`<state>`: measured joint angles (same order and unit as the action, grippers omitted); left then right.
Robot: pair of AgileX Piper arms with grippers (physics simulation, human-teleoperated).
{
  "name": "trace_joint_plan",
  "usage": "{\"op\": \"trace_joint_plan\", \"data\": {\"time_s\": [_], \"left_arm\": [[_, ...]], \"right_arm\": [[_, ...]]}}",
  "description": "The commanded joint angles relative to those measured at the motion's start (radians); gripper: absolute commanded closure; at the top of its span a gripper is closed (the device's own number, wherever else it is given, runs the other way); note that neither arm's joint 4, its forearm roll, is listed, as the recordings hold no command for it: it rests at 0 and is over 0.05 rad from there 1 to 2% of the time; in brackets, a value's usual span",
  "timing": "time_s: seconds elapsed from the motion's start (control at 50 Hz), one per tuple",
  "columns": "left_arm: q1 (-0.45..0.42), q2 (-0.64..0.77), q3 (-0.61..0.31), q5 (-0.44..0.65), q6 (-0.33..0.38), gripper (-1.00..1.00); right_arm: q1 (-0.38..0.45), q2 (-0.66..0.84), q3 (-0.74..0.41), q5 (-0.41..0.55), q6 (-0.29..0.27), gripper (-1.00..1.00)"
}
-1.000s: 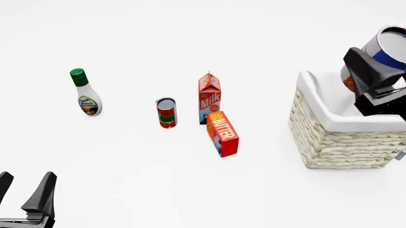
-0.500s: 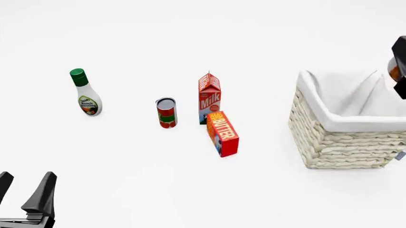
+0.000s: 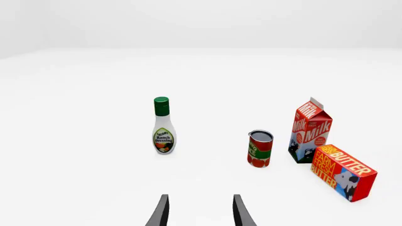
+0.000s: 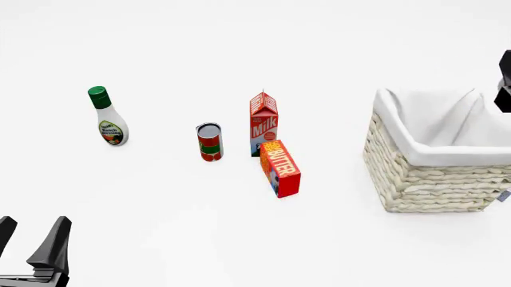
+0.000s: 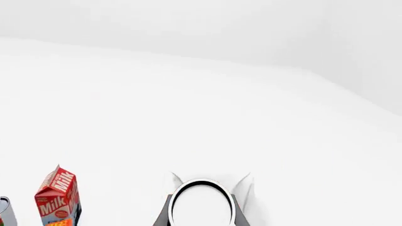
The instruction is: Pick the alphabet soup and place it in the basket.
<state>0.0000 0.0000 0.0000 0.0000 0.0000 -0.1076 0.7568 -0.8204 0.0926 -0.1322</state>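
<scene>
The right end effector (image 5: 201, 217) grips the alphabet soup (image 5: 201, 207) at the bottom centre of its wrist view, silvery end facing the camera; the basket (image 4: 415, 173) lies lower left of it in the front view, while the open left end effector (image 3: 199, 212) stays far off

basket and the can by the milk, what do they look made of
Basket: looks like cream woven wicker, with ropey plaited rows on its wall, and a smooth white cloth lining folded over the rim. Can: probably metal, going by the silvery top; the red-and-green label looks like glossy paper.
</scene>
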Motion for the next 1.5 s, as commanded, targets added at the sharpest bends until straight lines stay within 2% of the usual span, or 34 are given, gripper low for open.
{"op": "trace_joint_plan", "data": {"time_s": [0.02, 0.28, 0.36, 0.54, 0.78, 1.14, 1.5], "left_arm": [[0.000, 0.000, 0.000, 0.000, 0.000, -1.00], [0.000, 0.000, 0.000, 0.000, 0.000, -1.00], [0.000, 0.000, 0.000, 0.000, 0.000, -1.00], [0.000, 0.000, 0.000, 0.000, 0.000, -1.00], [0.000, 0.000, 0.000, 0.000, 0.000, -1.00], [0.000, 0.000, 0.000, 0.000, 0.000, -1.00], [0.000, 0.000, 0.000, 0.000, 0.000, -1.00]], "right_arm": [[-0.026, 0.048, -0.029, 0.034, -0.042, 1.00], [-0.026, 0.098, -0.053, 0.084, -0.120, 1.00], [-0.021, 0.124, -0.075, 0.112, -0.119, 1.00], [-0.013, 0.166, -0.092, 0.130, -0.155, 1.00], [-0.006, 0.226, -0.111, 0.138, -0.154, 1.00], [-0.033, 0.308, -0.136, 0.138, -0.192, 1.00], [-0.036, 0.359, -0.133, 0.143, -0.201, 1.00]]}}
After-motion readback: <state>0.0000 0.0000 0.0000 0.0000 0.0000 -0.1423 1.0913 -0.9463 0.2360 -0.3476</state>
